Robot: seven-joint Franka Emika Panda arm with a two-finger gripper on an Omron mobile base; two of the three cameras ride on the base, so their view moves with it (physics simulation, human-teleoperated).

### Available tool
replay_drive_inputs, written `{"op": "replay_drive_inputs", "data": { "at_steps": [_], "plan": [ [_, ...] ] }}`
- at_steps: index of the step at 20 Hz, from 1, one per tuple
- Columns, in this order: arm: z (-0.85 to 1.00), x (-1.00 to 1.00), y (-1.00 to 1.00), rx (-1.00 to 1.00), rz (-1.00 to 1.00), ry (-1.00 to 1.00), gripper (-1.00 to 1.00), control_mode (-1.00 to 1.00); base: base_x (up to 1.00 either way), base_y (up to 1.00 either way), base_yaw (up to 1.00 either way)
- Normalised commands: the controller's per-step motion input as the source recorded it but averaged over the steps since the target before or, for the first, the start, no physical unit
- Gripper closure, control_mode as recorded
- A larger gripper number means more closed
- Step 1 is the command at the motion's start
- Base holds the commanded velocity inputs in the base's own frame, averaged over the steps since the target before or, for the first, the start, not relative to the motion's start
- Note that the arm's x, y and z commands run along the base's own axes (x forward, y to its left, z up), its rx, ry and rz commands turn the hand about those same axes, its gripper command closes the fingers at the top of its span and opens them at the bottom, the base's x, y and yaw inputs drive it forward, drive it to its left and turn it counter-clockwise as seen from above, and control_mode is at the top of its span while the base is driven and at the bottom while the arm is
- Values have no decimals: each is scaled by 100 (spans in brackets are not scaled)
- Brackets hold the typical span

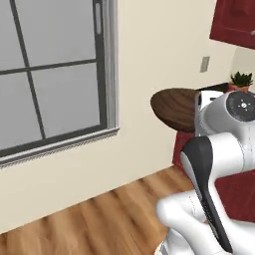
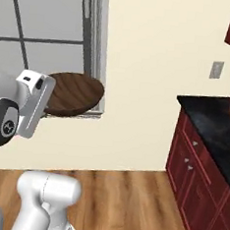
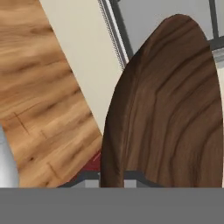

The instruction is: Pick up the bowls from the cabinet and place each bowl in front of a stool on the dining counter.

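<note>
My gripper (image 3: pixel 111 176) is shut on the rim of the wide dark brown wood-grain bowl (image 3: pixel 170 109) and holds it up in the air. In the left base view the bowl (image 1: pixel 173 107) sticks out to the left of the white hand, in front of the cream wall. From the right base view the bowl (image 2: pixel 73 93) lies nearly level against the window's lower corner, right of the hand. A corner of the dark red wall cabinet (image 1: pixel 233 22) shows at the upper right. The stool and the dining counter are out of view.
A large grey-framed window (image 1: pixel 50 74) fills the wall on the left. A black-topped wall counter (image 2: pixel 210 120) with red drawers (image 2: pixel 191 168) stands at the right, with a potted plant (image 1: pixel 241 79) on it. Wooden floor (image 2: pixel 124 201) lies below.
</note>
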Motion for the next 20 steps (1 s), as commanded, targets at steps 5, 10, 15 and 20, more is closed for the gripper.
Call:
{"op": "replay_drive_inputs", "data": {
  "at_steps": [5, 10, 15, 20],
  "plan": [
    [0, 0, 0, 0, 0, 0, 100, 100, -44, 7, 95],
    [0, 0, 0, 0, 0, 0, 100, 100, -44, 7, 93],
    [0, 0, 0, 0, 0, 0, 100, 100, -39, 2, 90],
    [0, 0, 0, 0, 0, 0, 100, 100, -12, 0, 91]
  ]
}}
